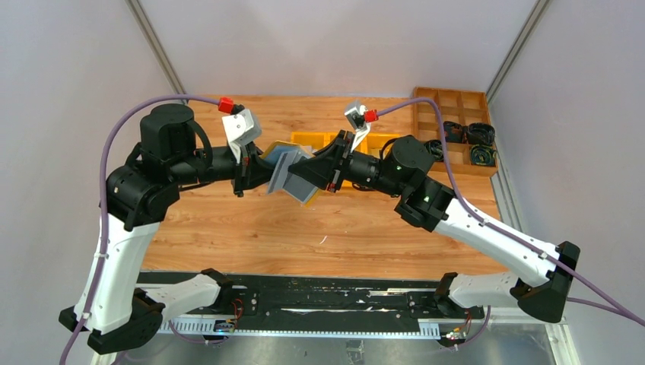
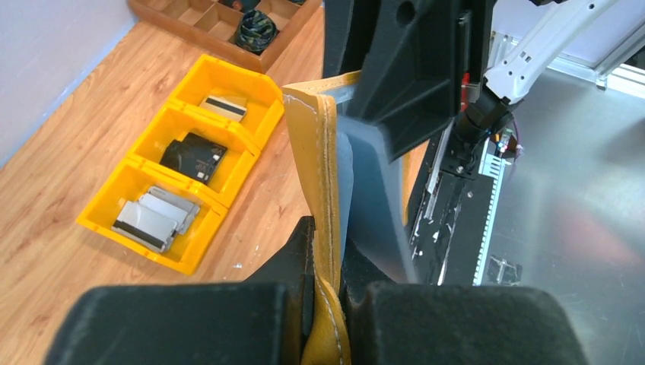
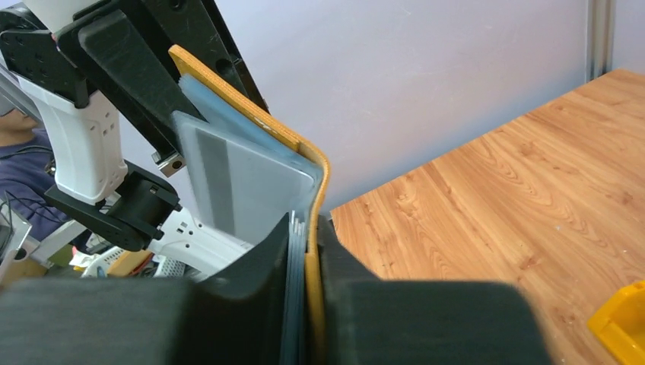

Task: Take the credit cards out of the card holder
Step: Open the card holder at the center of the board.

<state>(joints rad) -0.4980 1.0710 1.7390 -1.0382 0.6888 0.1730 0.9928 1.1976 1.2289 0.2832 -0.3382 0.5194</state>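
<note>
**While two pairs of jaws spread it in mid-air, the card holder [image 1: 287,169] shows a card left to pull**

Because a folding case flops shut when gripped from one side only, it hangs off the worktop [image 1: 251,220] between the two arms. In the overhead view it is just left of the worktop's middle.

The left jaws are closed tight on the stitched edge of the mustard cover, at 6 o'clock in the left wrist view. That looks like the anchoring grip. The right jaws are clamped on the opposite flap, with yellow cover and thin grey layers together between them. Whether those layers are cards or lining I cannot tell.

Held this way, the flaps make a V and the silvery inner face is exposed. A pale credit card [image 3: 243,190] with a darker stripe lies against that face, at 11 o'clock from the right jaws.

At 9 o'clock in the left wrist view, a row of yellow bins [image 2: 122,190] stands on the worktop. The nearest one holds loose cards [image 2: 156,217], so it is likely the drop point.

The task seems to be partway done. One pair of jaws would next have to give up its flap to pinch the card itself, and the holder might then fold or swing.
</note>
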